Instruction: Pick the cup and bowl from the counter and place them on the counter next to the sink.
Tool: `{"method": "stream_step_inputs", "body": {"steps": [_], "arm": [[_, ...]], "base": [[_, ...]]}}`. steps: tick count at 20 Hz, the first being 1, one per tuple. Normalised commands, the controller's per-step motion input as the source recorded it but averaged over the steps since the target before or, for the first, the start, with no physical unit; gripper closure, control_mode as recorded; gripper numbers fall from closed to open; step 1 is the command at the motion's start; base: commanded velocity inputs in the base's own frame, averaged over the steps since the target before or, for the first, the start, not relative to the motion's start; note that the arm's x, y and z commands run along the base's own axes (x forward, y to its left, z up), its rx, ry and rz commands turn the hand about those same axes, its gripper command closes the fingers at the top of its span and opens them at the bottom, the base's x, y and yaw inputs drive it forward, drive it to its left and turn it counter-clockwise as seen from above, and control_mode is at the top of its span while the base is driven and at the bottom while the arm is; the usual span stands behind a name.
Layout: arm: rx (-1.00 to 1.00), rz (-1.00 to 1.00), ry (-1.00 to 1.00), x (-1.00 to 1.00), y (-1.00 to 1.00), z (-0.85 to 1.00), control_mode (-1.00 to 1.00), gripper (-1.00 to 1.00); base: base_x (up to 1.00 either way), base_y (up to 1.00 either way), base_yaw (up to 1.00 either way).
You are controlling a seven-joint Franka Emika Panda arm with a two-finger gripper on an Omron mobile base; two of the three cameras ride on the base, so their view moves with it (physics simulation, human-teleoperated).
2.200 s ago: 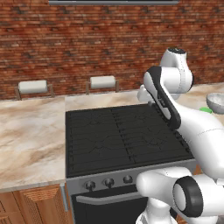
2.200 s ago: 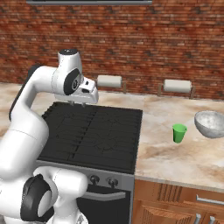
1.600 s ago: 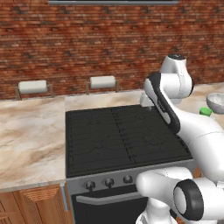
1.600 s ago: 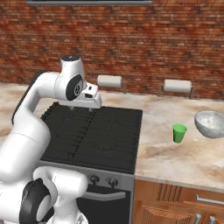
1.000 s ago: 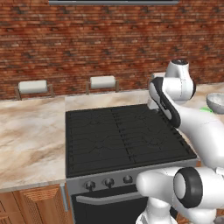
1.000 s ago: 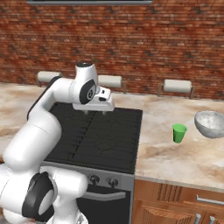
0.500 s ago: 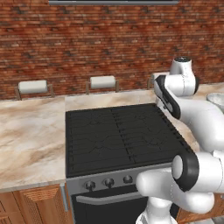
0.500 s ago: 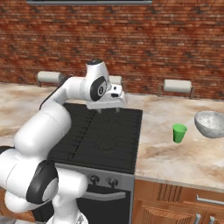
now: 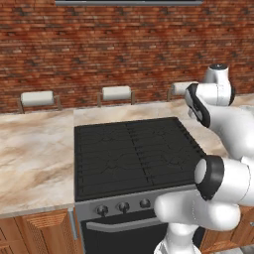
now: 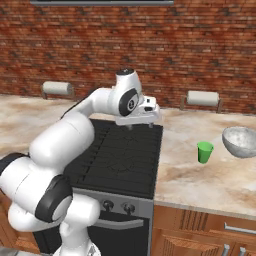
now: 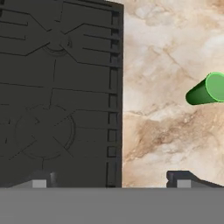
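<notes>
**Arm over stove's right edge, cup and bowl untouched**

Counter [image 10: 200, 185]: marbled stone, running right of the black stove [image 10: 120, 155].

Bowl [image 10: 241, 141]: sits near the counter's right end, toward the back. Looks metallic and rigid, likely slick; best taken by pinching the rim wall.

Gripper [image 10: 141, 125]: hangs above the stove's right rear edge, fingers spread wide, nothing between them.

Cup [image 10: 204, 152]: upright on the counter mid-depth, just left of the bowl, not touching it. Small, probably light and stiff, easily tipped; take it across the sides, mid-height. Hand view shows the cup [image 11: 208, 89] ahead to the right.
</notes>
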Motion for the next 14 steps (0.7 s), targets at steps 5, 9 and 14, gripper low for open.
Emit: {"method": "stream_step_inputs", "body": {"steps": [5,9,14], "arm": [[0.07,0.0,0.0,0.3,-0.65,0.0,-1.0,-1.0],[0.01,0.0,0.05,0.41,-0.51,0.0,-1.0,-1.0],[0.0,0.0,0.08,0.34,-0.43,0.0,-1.0,-1.0]], "base": [[0.0,0.0,0.0],[0.0,0.0,0.0],[0.0,0.0,0.0]]}}
